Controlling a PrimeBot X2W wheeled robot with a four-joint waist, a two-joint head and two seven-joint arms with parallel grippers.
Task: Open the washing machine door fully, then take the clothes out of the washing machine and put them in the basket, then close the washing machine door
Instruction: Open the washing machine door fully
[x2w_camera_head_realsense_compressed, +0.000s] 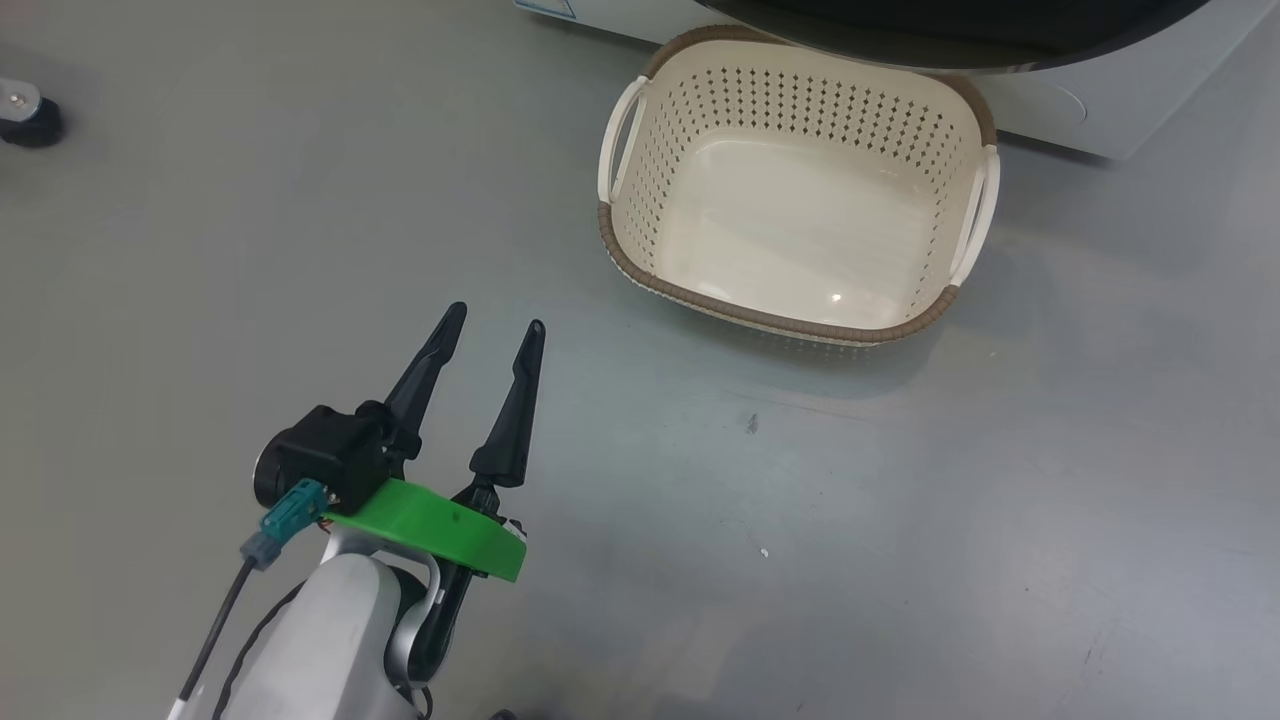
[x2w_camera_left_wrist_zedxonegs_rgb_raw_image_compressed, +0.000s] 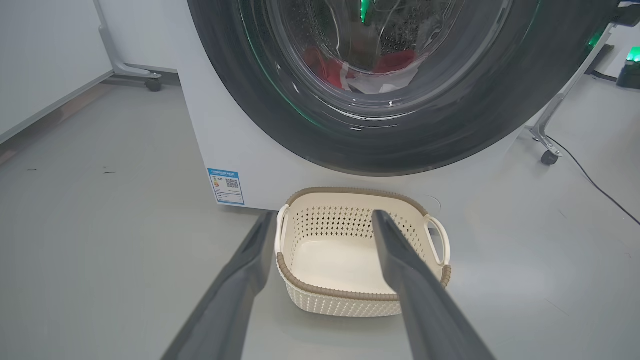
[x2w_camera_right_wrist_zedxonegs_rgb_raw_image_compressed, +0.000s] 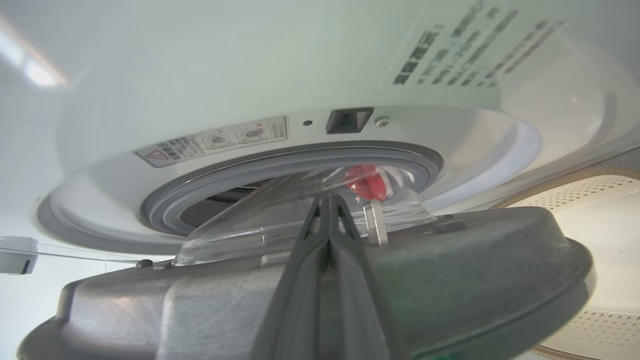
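So far, head view: left hand hangs open above the floor; basket sits empty. Left wrist view: clothes lie behind the washing machine door. Right wrist view: right hand, closed empty, sits at that door, merely ajar; unloading, closing remain.

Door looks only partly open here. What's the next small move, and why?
Probably swing the washing machine door wider with the right gripper: shut, it lies along the door's inner side, the glass bowl is close to the opening, the clothes are inside and the basket is empty.
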